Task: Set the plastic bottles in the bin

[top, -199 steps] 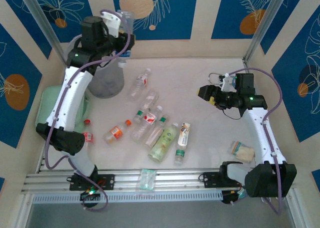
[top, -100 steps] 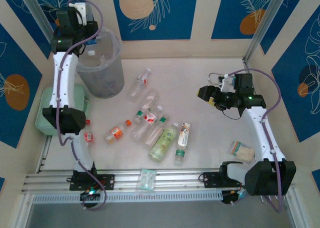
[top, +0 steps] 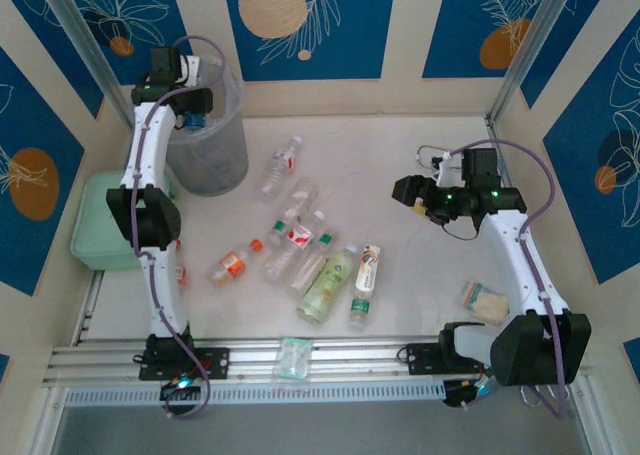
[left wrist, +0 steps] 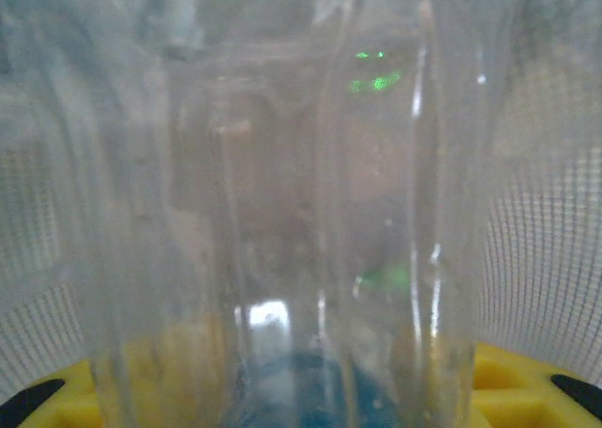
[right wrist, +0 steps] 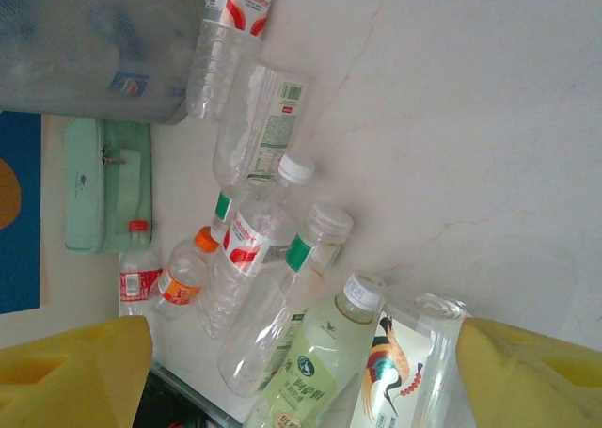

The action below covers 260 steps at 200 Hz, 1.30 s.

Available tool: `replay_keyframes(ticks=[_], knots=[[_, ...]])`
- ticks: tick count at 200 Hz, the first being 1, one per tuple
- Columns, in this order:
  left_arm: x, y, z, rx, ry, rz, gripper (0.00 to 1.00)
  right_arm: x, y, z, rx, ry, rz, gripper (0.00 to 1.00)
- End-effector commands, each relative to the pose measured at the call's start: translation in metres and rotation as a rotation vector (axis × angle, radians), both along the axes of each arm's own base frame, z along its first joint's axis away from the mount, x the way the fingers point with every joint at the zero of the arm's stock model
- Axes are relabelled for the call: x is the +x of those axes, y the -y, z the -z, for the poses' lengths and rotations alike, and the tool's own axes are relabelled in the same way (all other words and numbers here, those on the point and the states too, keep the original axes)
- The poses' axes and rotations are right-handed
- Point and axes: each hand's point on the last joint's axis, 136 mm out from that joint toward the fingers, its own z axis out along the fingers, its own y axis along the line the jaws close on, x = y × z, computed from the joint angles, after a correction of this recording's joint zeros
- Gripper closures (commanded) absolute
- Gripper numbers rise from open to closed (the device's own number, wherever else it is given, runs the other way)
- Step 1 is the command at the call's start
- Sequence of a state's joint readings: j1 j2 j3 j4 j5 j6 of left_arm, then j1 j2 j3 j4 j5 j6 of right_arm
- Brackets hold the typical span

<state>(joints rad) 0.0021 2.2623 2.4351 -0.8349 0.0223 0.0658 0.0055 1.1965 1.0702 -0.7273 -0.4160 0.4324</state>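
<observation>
My left gripper (top: 190,110) hangs in the mouth of the bin (top: 222,165), a round translucent grey bucket at the back left. It is shut on a clear plastic bottle (left wrist: 320,212) with a blue part near the yellow fingers (left wrist: 527,381). Several more plastic bottles lie mid-table: one with a red label (top: 283,163), a clear one (top: 298,197), an orange-capped one (top: 232,265), the larger pale green one (top: 328,283) and a bird-label one (top: 365,283). My right gripper (top: 408,190) hovers open to their right, above bare table.
A mint-green lidded box (top: 95,225) sits left of the bin. A small red-label bottle (top: 176,270) lies by the left arm. Flat wrapped packets lie at the front rail (top: 296,358) and beside the right arm (top: 485,300). Walls enclose the table.
The left arm swung the held bottle from the bin's right side to its far left, then back and down into its mouth. The right gripper barely moved.
</observation>
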Motion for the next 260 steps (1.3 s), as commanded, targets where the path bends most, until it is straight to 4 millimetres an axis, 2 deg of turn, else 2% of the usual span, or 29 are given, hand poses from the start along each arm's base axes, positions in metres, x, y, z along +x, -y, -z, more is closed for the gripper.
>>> replay_keyframes(ticks=[1,10,22,67,72,74,76,91,125,164,187,201,226,238,260], knots=[[-0.001,0.001,0.009,-0.019,-0.009,0.01,0.63,-0.004,-0.001,0.008,-0.018,-0.019,-0.02,0.15],[-0.001,0.002,0.009,-0.028,-0.006,0.011,0.47,-0.003,0.0,0.009,-0.026,-0.019,-0.017,0.15],[-0.002,0.004,0.009,-0.037,-0.004,0.013,0.32,-0.002,0.001,0.009,-0.032,-0.018,-0.012,0.15],[-0.006,0.007,0.001,-0.046,0.0,0.019,0.0,0.001,0.001,0.008,-0.028,-0.019,-0.006,0.13],[-0.007,0.006,-0.001,-0.042,0.003,0.019,0.0,0.0,0.001,0.008,-0.033,-0.023,-0.003,0.12],[-0.007,0.006,-0.002,-0.041,0.004,0.018,0.0,0.0,0.002,0.009,-0.036,-0.027,-0.001,0.04],[-0.008,0.006,-0.003,-0.04,0.004,0.016,0.0,0.0,0.002,0.009,-0.038,-0.031,-0.001,0.0],[-0.01,0.004,-0.008,-0.031,0.013,0.011,0.0,-0.002,0.002,0.011,-0.061,-0.046,-0.004,0.01],[-0.019,0.003,-0.035,-0.026,0.056,0.013,0.0,-0.012,-0.004,0.018,-0.093,-0.094,-0.024,0.01],[-0.038,-0.001,-0.079,0.009,0.128,0.004,0.0,-0.047,-0.017,0.04,-0.149,-0.286,-0.044,0.01],[-0.053,-0.002,-0.104,0.02,0.163,0.001,0.0,-0.069,-0.032,0.055,-0.154,-0.391,-0.052,0.01],[-0.062,-0.003,-0.114,0.026,0.176,-0.01,0.0,-0.076,-0.042,0.068,-0.15,-0.431,-0.056,0.0],[-0.084,-0.002,-0.129,0.088,0.199,-0.038,0.0,-0.08,-0.049,0.091,-0.179,-0.507,-0.042,0.02],[-0.103,0.001,-0.146,0.119,0.228,-0.058,0.0,-0.08,-0.049,0.1,-0.212,-0.547,-0.025,0.04],[-0.147,0.031,-0.184,0.116,0.354,-0.019,0.0,-0.08,-0.047,0.115,-0.248,-0.607,0.012,0.07]])
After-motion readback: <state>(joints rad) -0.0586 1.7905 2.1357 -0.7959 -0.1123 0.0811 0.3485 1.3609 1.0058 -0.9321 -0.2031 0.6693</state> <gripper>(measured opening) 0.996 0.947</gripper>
